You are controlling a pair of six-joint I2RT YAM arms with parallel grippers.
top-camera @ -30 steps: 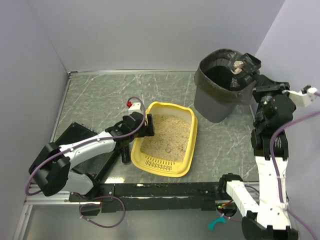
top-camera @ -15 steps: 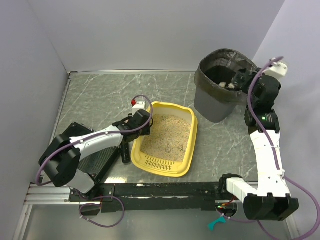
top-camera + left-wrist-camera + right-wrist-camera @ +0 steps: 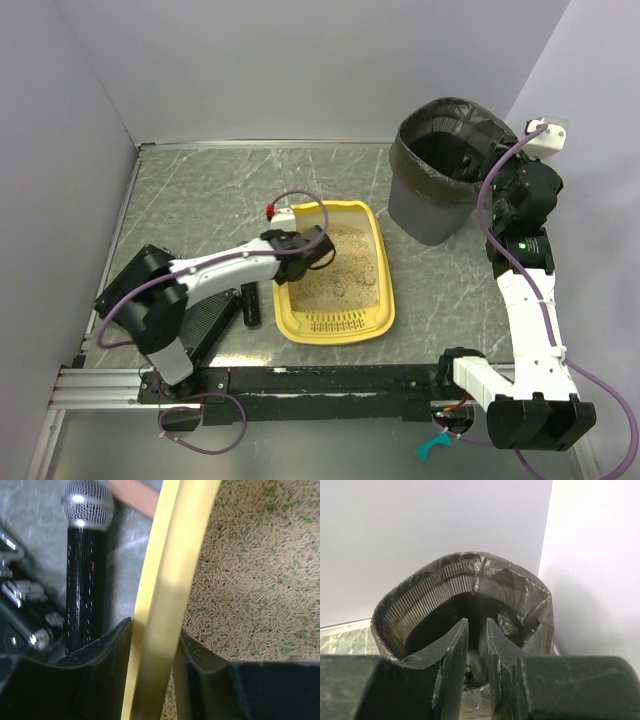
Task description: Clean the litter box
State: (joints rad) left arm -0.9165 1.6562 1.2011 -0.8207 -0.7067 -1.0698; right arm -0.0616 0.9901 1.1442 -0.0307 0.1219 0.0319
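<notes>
1. The litter box (image 3: 383, 285) lies flat on the grey marbled surface (image 3: 200, 195), its slotted grille (image 3: 336, 322) at the end nearest the arm bases and beige litter (image 3: 350, 280) spread over its floor.
2. The left tool (image 3: 312, 252) reaches in from the litter box's left side, toward its far end.
3. In the left wrist view the left tool (image 3: 155, 630) is clamped on the litter box's yellow rim (image 3: 165, 555). One finger (image 3: 107, 652) is outside the wall and the other is over the litter (image 3: 250, 580).
4. A black microphone (image 3: 82, 580) with a mesh head lies on the surface just outside the litter box's left wall. From above it shows as a dark bar (image 3: 250, 303).
5. A dark grey bin (image 3: 420, 215) with a bag liner stands apart from the litter box, beyond its far right corner.
6. The right tool (image 3: 482, 178) hangs well apart from the litter box, up and to its right.
7. In the right wrist view the right tool (image 3: 477, 626) is narrow, its fingers (image 3: 451, 655) almost meeting, with the bin's mouth (image 3: 435, 585) beyond them.
</notes>
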